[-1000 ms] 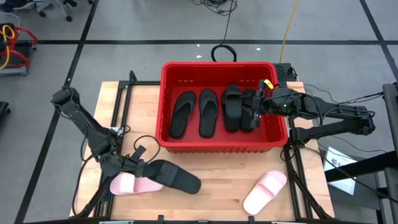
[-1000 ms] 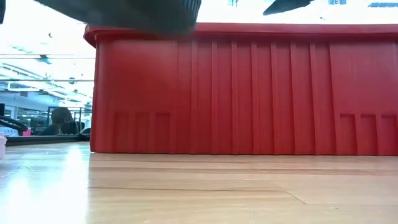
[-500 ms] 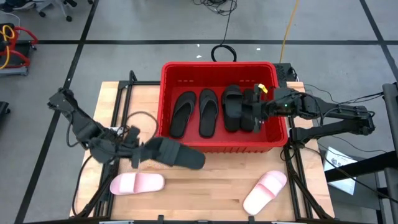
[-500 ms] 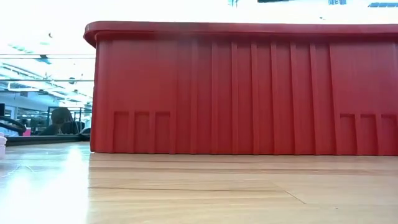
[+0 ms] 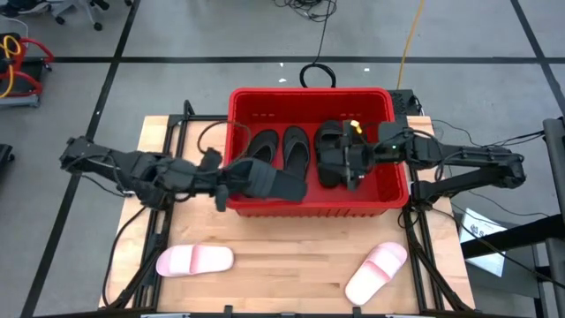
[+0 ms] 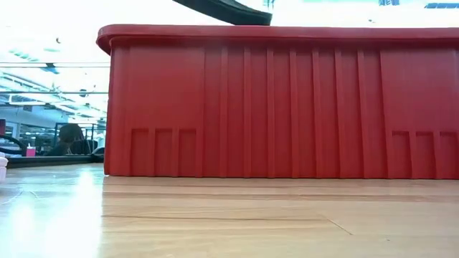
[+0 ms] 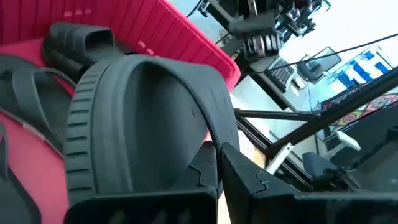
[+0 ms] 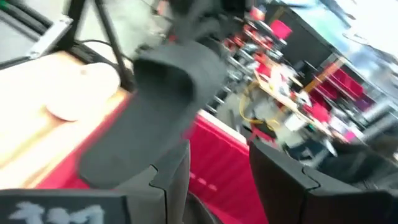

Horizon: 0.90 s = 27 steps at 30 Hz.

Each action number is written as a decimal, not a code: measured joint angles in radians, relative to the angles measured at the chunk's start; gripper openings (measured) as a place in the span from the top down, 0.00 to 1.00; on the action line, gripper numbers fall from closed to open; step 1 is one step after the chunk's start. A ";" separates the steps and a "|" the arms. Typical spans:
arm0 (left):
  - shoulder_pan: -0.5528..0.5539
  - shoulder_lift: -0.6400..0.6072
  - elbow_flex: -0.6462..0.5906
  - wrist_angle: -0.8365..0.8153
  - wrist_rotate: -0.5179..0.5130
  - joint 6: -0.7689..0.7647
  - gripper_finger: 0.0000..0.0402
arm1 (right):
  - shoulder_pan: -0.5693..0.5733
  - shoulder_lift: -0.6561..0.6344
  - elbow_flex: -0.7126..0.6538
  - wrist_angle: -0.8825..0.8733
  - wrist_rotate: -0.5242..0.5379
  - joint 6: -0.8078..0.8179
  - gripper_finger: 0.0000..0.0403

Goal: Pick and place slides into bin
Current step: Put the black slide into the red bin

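Carrying a black slide (image 5: pixel 265 181) in the left gripper (image 5: pixel 221 179), fingers pressed together on its strap at the toe end, heel end pointing toward 3 o'clock in the high view. Hanging over the front-left corner of the red bin (image 5: pixel 309 208), long axis lying roughly 9-to-3, crosswise to the slides already inside. Clearing the rim, judging by the low view, where the dark sole (image 6: pixel 222 8) is showing just above the bin's top edge.

Resting in the bin: two black thong-style slides (image 5: pixel 296 159) side by side at the left, long axes running 12-to-6, and two wide-strap black slides (image 5: pixel 330 152) toward the right wall.

Hovering over that wide-strap pair: right gripper (image 5: pixel 353 163), fingers part open, gripping nothing as far as the views show.

Lying on the table, well apart from both grippers: pink slide (image 5: pixel 195 260) at 7 o'clock of the bin and another pink slide (image 5: pixel 377 272) at 5 o'clock.

Judging the next move: passing the held slide to the right gripper. Left arm nearer to the free space at the bin's front-left.
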State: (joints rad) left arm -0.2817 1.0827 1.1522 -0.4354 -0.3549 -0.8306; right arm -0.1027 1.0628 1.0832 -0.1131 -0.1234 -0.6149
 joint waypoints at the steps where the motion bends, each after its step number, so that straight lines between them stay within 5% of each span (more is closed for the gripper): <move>1: 0.021 0.008 0.000 0.012 0.016 0.017 1.00 | 0.000 0.013 0.000 0.015 -0.016 -0.004 0.61; 14: 0.182 0.081 0.000 0.180 0.197 0.172 1.00 | 0.001 0.141 -0.001 0.209 -0.065 -0.033 0.61; 27: 0.199 0.124 0.000 0.189 0.234 0.171 1.00 | 0.000 0.230 -0.002 0.338 -0.067 -0.068 0.61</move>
State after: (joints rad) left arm -0.0826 1.2063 1.1519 -0.2466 -0.1211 -0.6596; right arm -0.1028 1.2930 1.0817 0.2247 -0.1909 -0.6830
